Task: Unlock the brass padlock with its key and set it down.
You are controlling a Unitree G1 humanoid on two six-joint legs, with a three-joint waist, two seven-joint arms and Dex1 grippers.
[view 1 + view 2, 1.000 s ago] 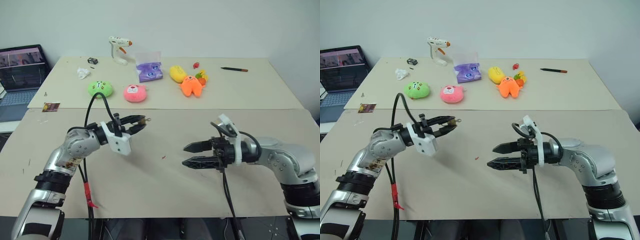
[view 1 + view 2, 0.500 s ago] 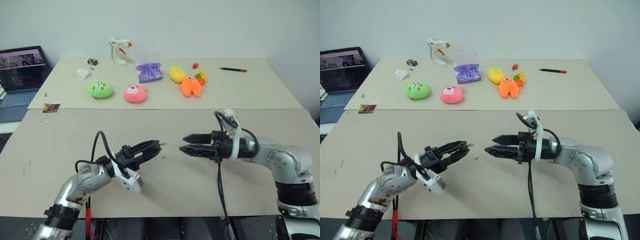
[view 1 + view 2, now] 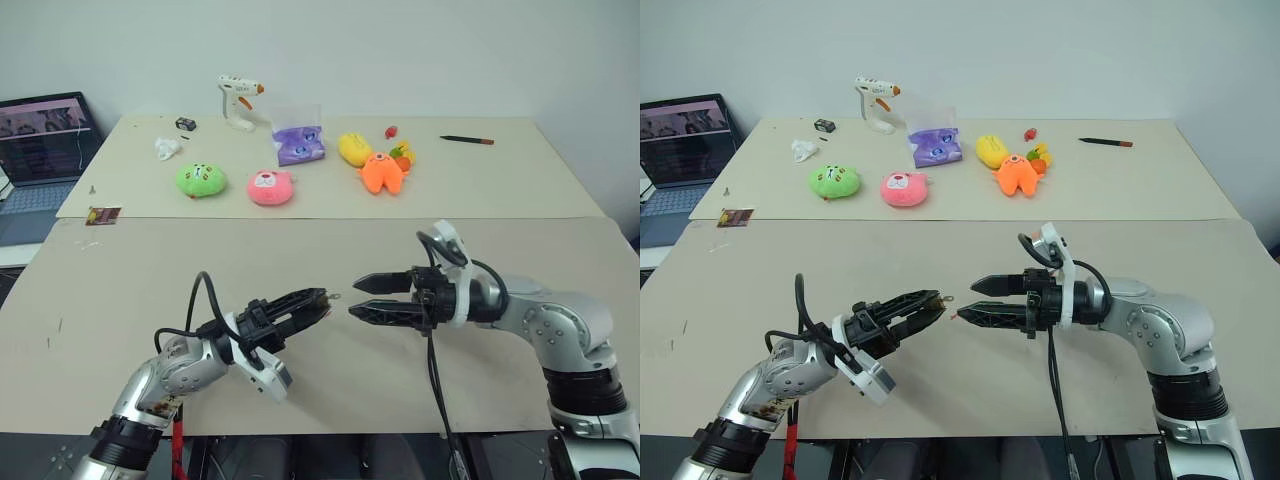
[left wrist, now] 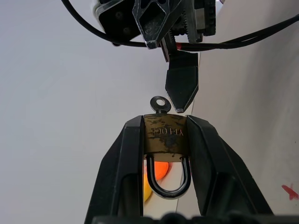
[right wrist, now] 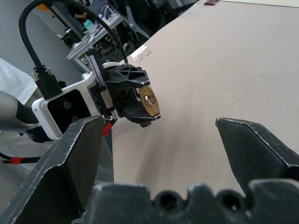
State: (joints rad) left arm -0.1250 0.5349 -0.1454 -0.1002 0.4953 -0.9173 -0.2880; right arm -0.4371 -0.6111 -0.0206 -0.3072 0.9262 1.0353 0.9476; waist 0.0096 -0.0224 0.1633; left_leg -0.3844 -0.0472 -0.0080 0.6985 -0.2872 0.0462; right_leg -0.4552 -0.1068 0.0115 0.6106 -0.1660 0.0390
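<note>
The left gripper [image 4: 164, 140] clamps the small brass padlock [image 4: 164, 136] with its dark shackle, held above the beige table [image 3: 120, 290] — the little silver key [image 4: 160, 103] juts from its base toward the right gripper [image 3: 364, 298]. That gripper's black fingers stand apart, empty, just beside the key, and padlock and key lie roughly in line with it.

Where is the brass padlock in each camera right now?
Left eye: brass padlock at the left gripper tips.
Right eye: same spot.
Left wrist: clamped between the fingers.
Right wrist: its keyhole face.
Shared landmark: the right gripper facing it.
</note>
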